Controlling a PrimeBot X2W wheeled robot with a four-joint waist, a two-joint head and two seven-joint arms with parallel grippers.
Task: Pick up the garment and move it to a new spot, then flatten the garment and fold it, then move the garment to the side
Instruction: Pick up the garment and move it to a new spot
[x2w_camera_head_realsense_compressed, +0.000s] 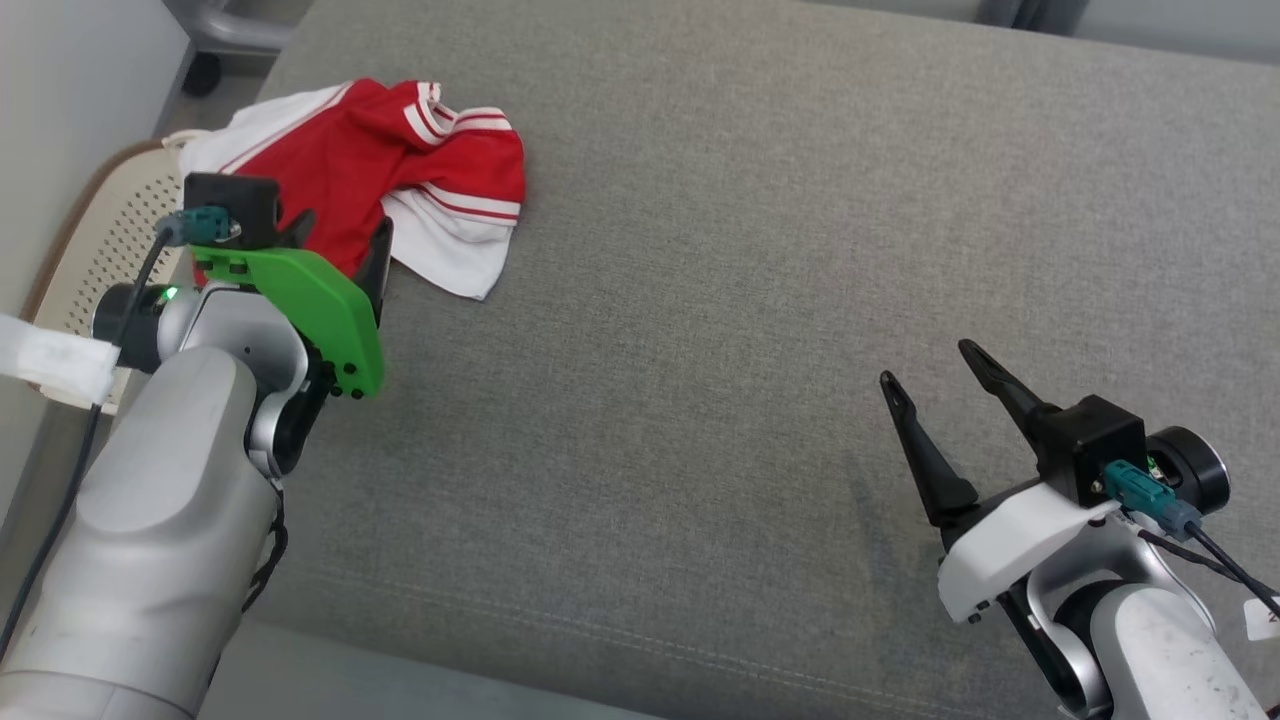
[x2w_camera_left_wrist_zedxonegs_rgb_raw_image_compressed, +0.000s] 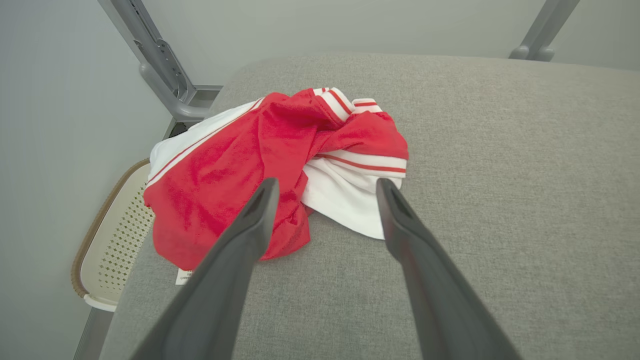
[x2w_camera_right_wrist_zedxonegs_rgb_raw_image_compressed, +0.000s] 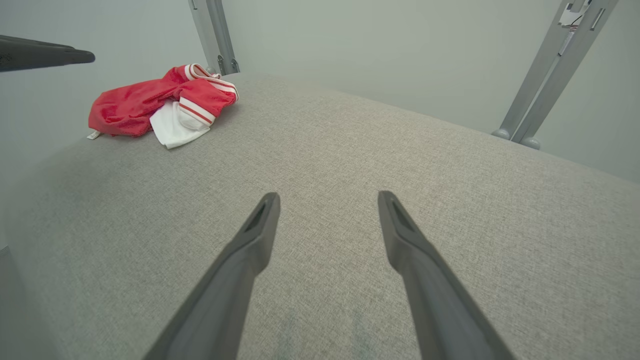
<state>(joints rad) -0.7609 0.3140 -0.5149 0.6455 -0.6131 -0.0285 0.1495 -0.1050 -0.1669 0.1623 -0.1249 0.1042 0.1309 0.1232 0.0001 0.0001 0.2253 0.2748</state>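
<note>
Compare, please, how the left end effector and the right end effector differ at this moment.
The left end effector wears a green mount; the right end effector, a white mount. The left is poised at the crumpled red-and-white garment; the right hovers over bare grey cushion, well away. Both are open and empty.

Grey fabric cushion (x2w_camera_head_realsense_compressed: 700, 300), crumpled red-and-white garment (x2w_camera_head_realsense_compressed: 400, 170) lying at its far left corner
</note>
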